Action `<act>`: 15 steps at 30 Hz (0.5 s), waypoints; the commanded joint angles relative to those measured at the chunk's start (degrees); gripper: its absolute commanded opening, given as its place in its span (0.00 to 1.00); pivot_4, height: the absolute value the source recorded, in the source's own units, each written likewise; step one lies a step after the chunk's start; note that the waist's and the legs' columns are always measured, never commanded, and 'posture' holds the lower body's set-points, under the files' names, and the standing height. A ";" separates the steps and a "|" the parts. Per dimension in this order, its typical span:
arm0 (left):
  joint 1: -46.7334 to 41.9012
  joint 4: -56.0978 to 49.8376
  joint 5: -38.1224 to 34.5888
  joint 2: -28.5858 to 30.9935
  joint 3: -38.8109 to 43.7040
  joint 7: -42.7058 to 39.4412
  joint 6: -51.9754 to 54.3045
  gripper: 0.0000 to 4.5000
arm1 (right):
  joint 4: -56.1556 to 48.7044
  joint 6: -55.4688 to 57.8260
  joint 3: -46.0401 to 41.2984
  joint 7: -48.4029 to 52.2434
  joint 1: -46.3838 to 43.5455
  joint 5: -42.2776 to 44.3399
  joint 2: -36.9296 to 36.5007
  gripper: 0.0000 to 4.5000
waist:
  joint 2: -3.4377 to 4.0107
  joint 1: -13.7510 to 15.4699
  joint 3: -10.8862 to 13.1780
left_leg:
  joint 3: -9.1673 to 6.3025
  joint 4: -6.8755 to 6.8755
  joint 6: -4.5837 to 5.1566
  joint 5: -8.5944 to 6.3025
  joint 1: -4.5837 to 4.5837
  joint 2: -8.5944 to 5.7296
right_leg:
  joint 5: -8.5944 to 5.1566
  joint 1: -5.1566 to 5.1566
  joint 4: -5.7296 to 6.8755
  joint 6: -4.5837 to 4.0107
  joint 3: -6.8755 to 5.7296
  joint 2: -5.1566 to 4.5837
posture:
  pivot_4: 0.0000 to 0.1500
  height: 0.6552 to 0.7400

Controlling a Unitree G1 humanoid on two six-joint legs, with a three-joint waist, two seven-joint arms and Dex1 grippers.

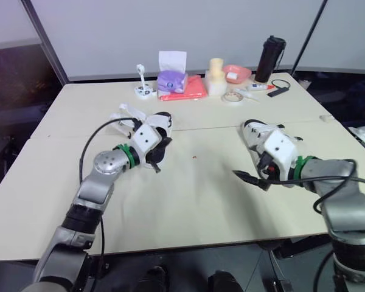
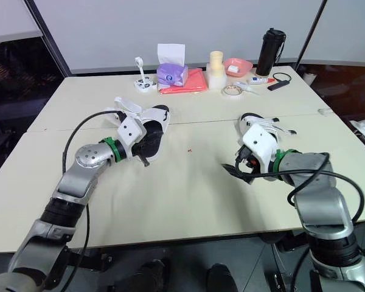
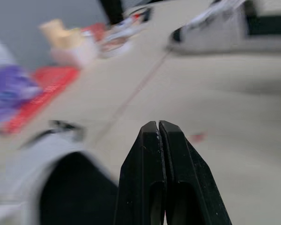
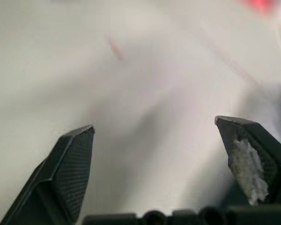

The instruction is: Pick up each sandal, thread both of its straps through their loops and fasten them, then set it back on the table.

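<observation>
Left gripper [image 3: 158, 125] is closed on nothing: the left wrist view shows its two black fingers [image 3: 147, 164] pressed flat together, with the dark footbed of the left sandal [image 2: 151, 125] just beside them. The head views place it at that sandal's near end on the table [image 2: 188, 201], white straps splayed beyond. Right gripper [image 4: 154, 127] is spread wide over bare tabletop in the right wrist view, with white fluff [image 4: 246, 164] on one pad. The head views place it just in front of the right sandal [image 2: 260, 123].
</observation>
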 commanded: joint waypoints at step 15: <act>-16.58 26.20 34.13 4.45 -12.00 22.18 -17.90 0.99 | -6.62 9.59 -0.09 -10.82 0.74 21.77 5.19 1.00 | -0.09 -0.08 0.00 | 0.00 0.02 0.03 -0.02 -0.15 -0.07 | -0.01 -0.15 0.07 0.04 -0.05 -0.01 | 1.00 0.93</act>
